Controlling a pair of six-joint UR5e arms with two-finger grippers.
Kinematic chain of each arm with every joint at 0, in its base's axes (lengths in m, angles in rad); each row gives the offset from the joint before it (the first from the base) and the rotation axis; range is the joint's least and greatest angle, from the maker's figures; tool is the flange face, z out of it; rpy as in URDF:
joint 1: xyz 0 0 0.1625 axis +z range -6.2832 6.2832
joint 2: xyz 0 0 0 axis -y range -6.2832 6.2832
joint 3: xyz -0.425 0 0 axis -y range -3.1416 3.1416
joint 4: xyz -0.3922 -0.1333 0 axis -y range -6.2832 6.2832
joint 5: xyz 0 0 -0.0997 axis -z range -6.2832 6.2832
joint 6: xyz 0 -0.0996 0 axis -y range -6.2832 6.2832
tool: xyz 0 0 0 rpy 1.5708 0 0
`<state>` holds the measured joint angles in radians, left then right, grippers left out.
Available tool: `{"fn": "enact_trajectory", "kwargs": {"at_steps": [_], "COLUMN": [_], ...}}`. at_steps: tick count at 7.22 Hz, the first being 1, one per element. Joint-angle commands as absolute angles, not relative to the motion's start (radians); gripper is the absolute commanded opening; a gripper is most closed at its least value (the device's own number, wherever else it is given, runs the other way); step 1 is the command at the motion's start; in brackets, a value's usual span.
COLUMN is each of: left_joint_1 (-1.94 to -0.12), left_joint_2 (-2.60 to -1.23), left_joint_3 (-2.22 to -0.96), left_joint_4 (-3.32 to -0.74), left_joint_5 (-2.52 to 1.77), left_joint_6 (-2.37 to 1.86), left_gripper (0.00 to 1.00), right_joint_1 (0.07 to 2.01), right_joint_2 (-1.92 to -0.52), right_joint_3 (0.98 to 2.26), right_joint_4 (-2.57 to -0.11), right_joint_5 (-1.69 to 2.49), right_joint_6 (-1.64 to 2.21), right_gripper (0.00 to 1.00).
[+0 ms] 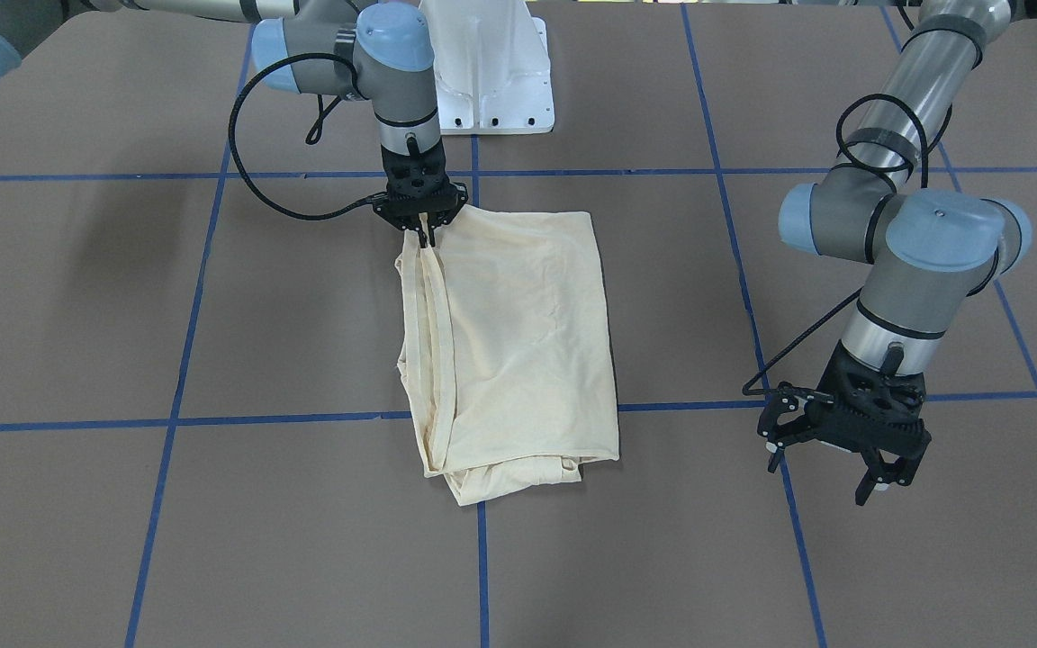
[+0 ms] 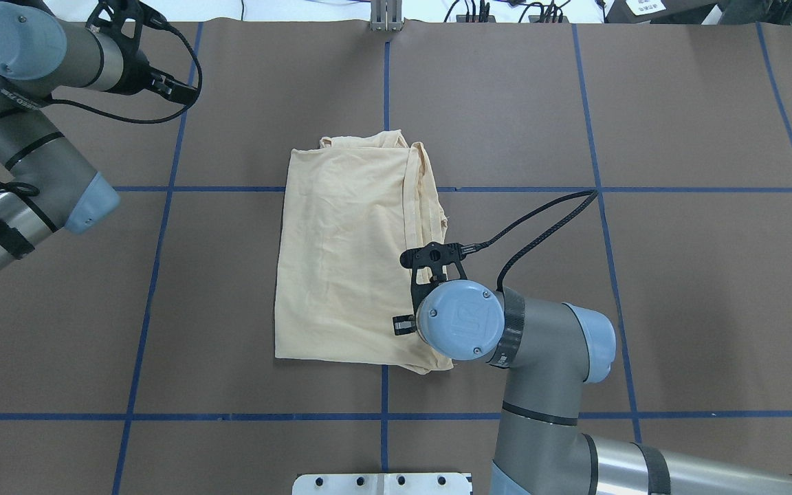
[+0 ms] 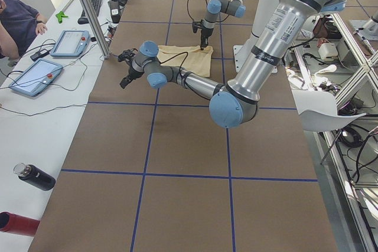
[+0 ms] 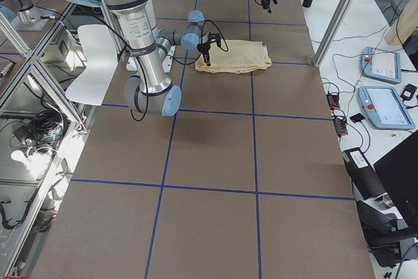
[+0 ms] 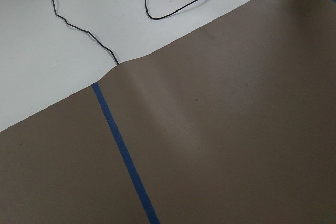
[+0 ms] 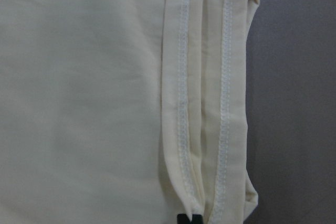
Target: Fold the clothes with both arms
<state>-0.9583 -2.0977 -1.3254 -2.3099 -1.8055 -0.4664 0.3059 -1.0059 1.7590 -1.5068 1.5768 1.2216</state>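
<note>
Shirt [image 1: 518, 333] lies folded, its hemmed edge clamped by the right tool [image 1: 426, 236]; left tool [image 1: 823, 474] hangs spread apart.

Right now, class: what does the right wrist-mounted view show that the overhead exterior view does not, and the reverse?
Only the wrist view: the shirt's two stitched hems close up, with dark fingertips at one hem's end. Only the overhead view: the whole folded shirt, the left arm off to one side, the right arm above the shirt's edge, and blue tape lines. Both: the cream shirt on the brown table.
</note>
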Motion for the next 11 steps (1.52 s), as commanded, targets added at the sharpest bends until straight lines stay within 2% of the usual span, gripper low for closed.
{"fn": "enact_trajectory", "kwargs": {"at_steps": [1,3,4,5,8,10,11], "left_joint_1": [-0.957,-0.957,-0.957,-0.956,-0.957,-0.944,-0.864], "left_joint_2": [-2.095,-2.091,-2.089,-2.089,-2.082,-2.048,-1.961], "left_joint_3": [-1.325,-1.327,-1.325,-1.325,-1.377,-1.55,-1.704], "left_joint_4": [-2.313,-2.315,-2.316,-2.316,-2.303,-2.216,-2.186], "left_joint_5": [-1.805,-1.805,-1.805,-1.805,-1.898,-1.995,-1.99], "left_joint_6": [-0.468,-0.468,-0.468,-0.466,-0.506,-0.717,-0.818], "left_gripper": [1.0,1.0,1.0,1.0,1.0,1.0,1.0], "right_joint_1": [0.327,0.28,0.197,0.155,0.301,0.461,0.495], "right_joint_2": [-1.067,-1.146,-1.144,-1.137,-1.129,-1.141,-1.184], "right_joint_3": [1.811,1.858,1.856,1.85,1.914,1.956,1.991], "right_joint_4": [-1.499,-1.49,-1.489,-1.489,-1.489,-1.489,-1.48], "right_joint_5": [1.575,1.537,1.431,1.357,1.453,1.628,1.661], "right_joint_6": [1.244,1.556,1.707,1.739,1.642,1.539,1.476], "right_gripper": [0.0,0.0,0.38,0.99,1.0,1.0,1.0]}}
